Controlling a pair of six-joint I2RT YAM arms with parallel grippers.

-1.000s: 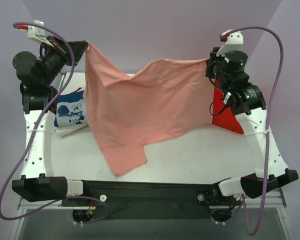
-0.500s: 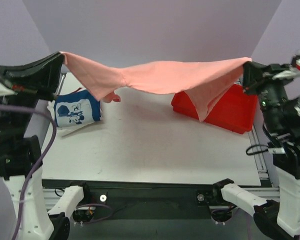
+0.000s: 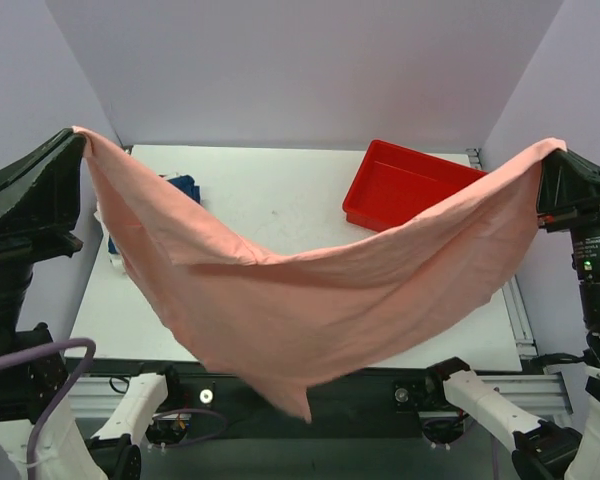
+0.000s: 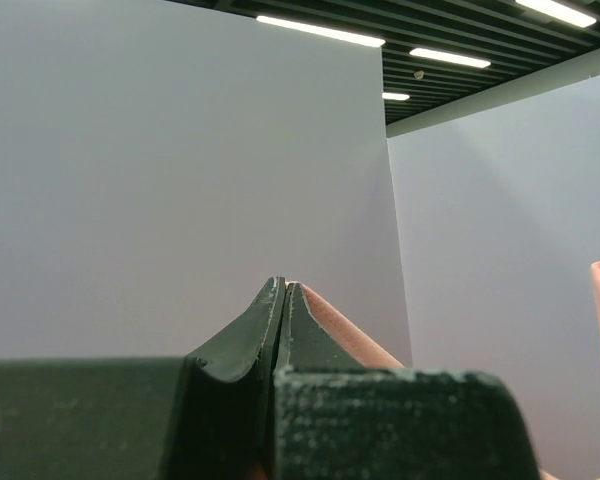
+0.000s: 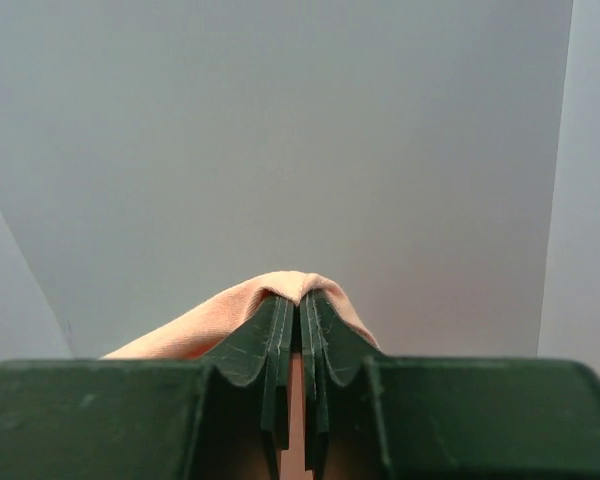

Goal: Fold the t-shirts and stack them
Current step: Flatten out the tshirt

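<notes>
A salmon-pink t-shirt point(image 3: 310, 300) hangs stretched in the air between both arms, high above the table, sagging in the middle with a corner drooping past the table's near edge. My left gripper point(image 3: 78, 133) is shut on its left top corner, and in the left wrist view pink cloth point(image 4: 345, 330) shows beside the closed left gripper point(image 4: 283, 285). My right gripper point(image 3: 556, 145) is shut on the right top corner; cloth point(image 5: 230, 310) drapes over the right gripper point(image 5: 300, 298) in its wrist view. A navy blue t-shirt point(image 3: 185, 186) lies at the table's left, mostly hidden behind the pink one.
A red plastic tray point(image 3: 400, 180) sits at the back right of the white table point(image 3: 280, 190). Purple walls enclose the back and sides. Both arm bases stand at the near edge.
Both arms have risen and swung toward the camera, lifting the pink shirt higher; it now hangs as a wide sagging sheet in front of the view.
</notes>
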